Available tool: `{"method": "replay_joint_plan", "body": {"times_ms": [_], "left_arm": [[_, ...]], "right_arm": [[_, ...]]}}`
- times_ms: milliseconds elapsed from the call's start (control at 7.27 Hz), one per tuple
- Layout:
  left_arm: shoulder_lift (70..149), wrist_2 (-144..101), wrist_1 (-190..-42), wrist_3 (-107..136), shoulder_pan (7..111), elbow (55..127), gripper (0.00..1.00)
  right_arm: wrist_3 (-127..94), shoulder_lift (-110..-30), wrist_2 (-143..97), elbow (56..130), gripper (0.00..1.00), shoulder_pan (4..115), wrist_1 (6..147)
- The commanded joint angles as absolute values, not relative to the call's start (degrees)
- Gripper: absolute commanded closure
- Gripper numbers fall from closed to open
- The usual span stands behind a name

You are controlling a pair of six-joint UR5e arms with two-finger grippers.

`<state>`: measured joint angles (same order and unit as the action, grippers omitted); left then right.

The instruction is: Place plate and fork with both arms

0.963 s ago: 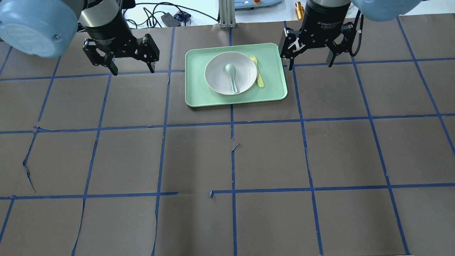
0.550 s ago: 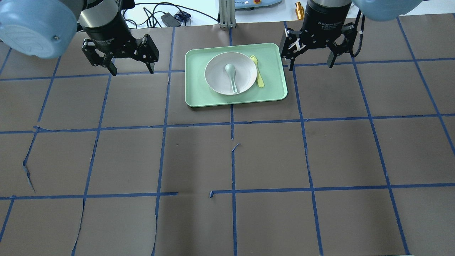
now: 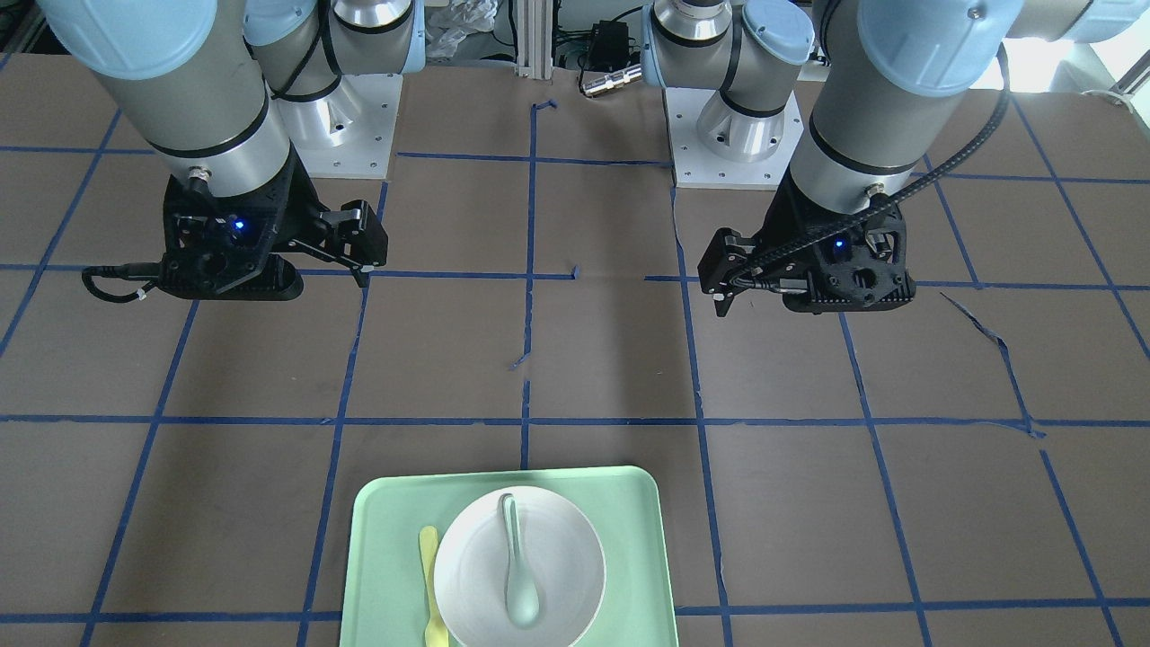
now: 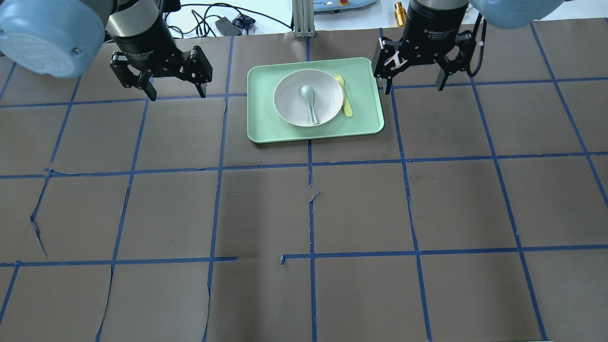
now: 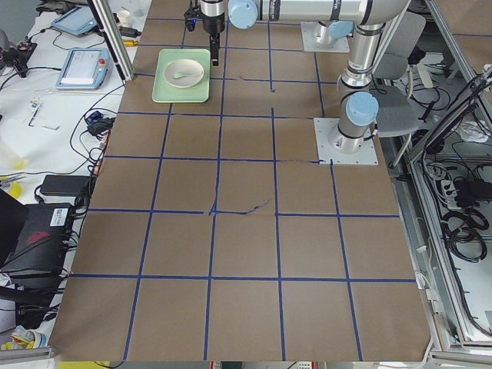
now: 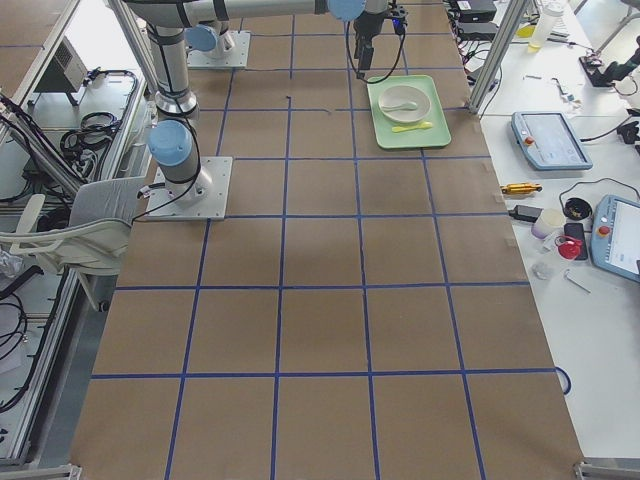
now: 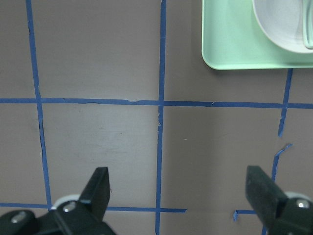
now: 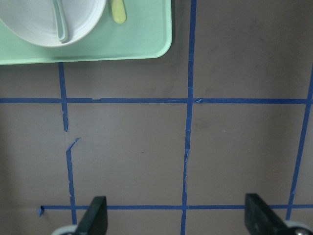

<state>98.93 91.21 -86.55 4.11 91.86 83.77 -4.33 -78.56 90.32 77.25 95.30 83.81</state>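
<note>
The white plate lies on the mint-green tray at the far middle of the table. The pale-yellow fork lies on the tray against the plate's right side. My left gripper is open and empty, hovering left of the tray. My right gripper is open and empty, hovering just right of the tray. The left wrist view shows the open gripper with the tray's corner and the plate's edge ahead. The right wrist view shows the open gripper, the plate and the fork's handle.
A pale grey-green spoon lies in the plate. The table is covered in brown paper with a blue tape grid. Cables and a teach pendant lie beyond the far edge.
Neither gripper has moved. The plate, fork, spoon and tray have not moved.
</note>
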Motion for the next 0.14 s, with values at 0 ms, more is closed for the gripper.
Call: {"method": "replay_joint_plan", "body": {"times_ms": [0], "left_arm": [[99.23,91.23,-86.57,4.04,91.85,83.85,0.0]], "right_arm": [[-4.39,-78.49,90.35,77.26,0.0,95.27,84.11]]}}
